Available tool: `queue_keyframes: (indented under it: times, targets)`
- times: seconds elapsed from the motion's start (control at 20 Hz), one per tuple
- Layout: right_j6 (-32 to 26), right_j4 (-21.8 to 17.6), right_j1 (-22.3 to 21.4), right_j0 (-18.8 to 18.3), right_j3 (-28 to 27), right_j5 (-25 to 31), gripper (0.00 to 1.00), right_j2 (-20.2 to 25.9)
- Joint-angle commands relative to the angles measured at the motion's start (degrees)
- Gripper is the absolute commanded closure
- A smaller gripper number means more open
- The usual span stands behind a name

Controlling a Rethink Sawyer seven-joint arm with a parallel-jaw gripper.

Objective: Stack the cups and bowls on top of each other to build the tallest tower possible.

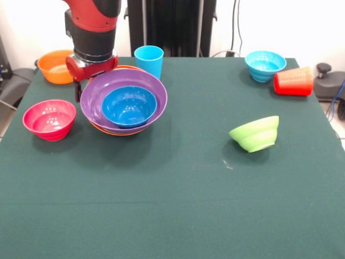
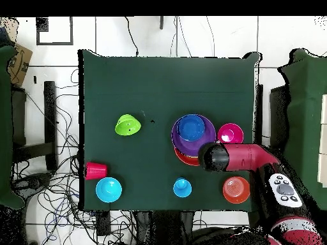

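The tower is a wide purple bowl (image 1: 95, 102) (image 2: 209, 131) with a dark blue bowl (image 1: 129, 106) (image 2: 190, 129) nested in it, resting on an orange bowl (image 2: 185, 157). My gripper (image 1: 80, 89) hangs at the pile's back left rim, just above the table; the arm's wrist (image 2: 214, 157) hides it in the overhead view. A light blue cup (image 1: 149, 60) (image 2: 182, 187) stands upright behind the pile. At the right edge a red cup (image 1: 294, 82) (image 2: 96, 170) lies on its side. Loose bowls: magenta (image 1: 49, 119) (image 2: 230, 134), orange (image 1: 55, 66) (image 2: 236, 189), light blue (image 1: 264, 65) (image 2: 108, 189), and a tilted lime green one (image 1: 255, 134) (image 2: 128, 125).
The dark green table (image 1: 172, 205) stretches wide in front of the pile. Cables and grey gear (image 1: 329, 81) lie beyond its right edge.
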Motion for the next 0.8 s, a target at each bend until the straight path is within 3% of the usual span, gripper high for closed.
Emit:
queue_keyframes:
  times: [0.05,0.8]
  targets:
    - [10.14,0.36,6.3,2.51,0.87,-1.66,0.0,0.62]
    - [11.18,-1.05,7.5,2.81,1.68,-4.75,0.0,-1.44]
